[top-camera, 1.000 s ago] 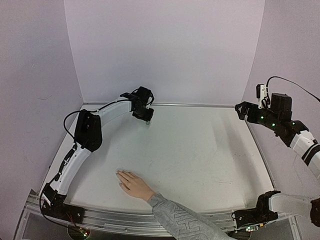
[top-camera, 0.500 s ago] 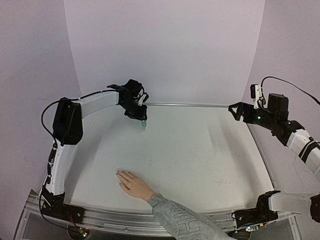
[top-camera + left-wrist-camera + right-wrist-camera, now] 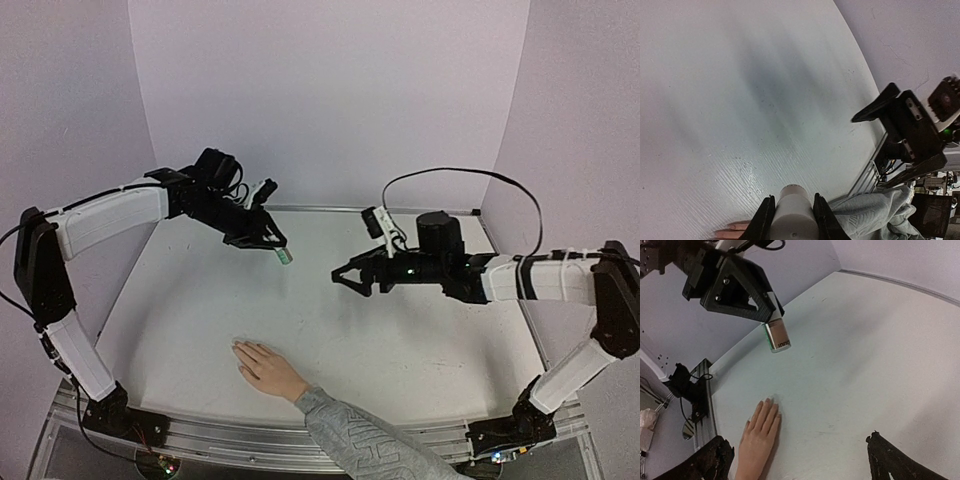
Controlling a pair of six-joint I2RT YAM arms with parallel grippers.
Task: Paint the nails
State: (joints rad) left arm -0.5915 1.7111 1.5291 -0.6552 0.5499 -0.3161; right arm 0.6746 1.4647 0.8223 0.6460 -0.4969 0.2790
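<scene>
A light-skinned hand (image 3: 264, 370) in a grey patterned sleeve (image 3: 365, 445) lies flat, palm down, on the white table near its front. The nails (image 3: 768, 401) are tiny pale tips pointing toward the back left. My left gripper (image 3: 274, 243) hangs above the table's back left, shut on a small white-and-green bottle (image 3: 285, 256), which points down. The left wrist view shows the bottle (image 3: 793, 222) clamped between both fingers, with fingertips of the hand (image 3: 730, 233) below. My right gripper (image 3: 344, 279) stands open over mid-table, facing left, a hand's width right of the bottle (image 3: 776, 337), nothing between its fingers (image 3: 720, 455).
Pale walls close in the table at the back and both sides. A metal rail (image 3: 240, 438) runs along the front edge. The right arm (image 3: 520, 278) stretches across the table's right half. Its base (image 3: 912, 132) shows beyond the sleeve in the left wrist view.
The right arm swung in from the far right wall to mid-table, gripper facing left. The left arm bent more at its elbow, carrying the bottle slightly. The hand has not moved.
</scene>
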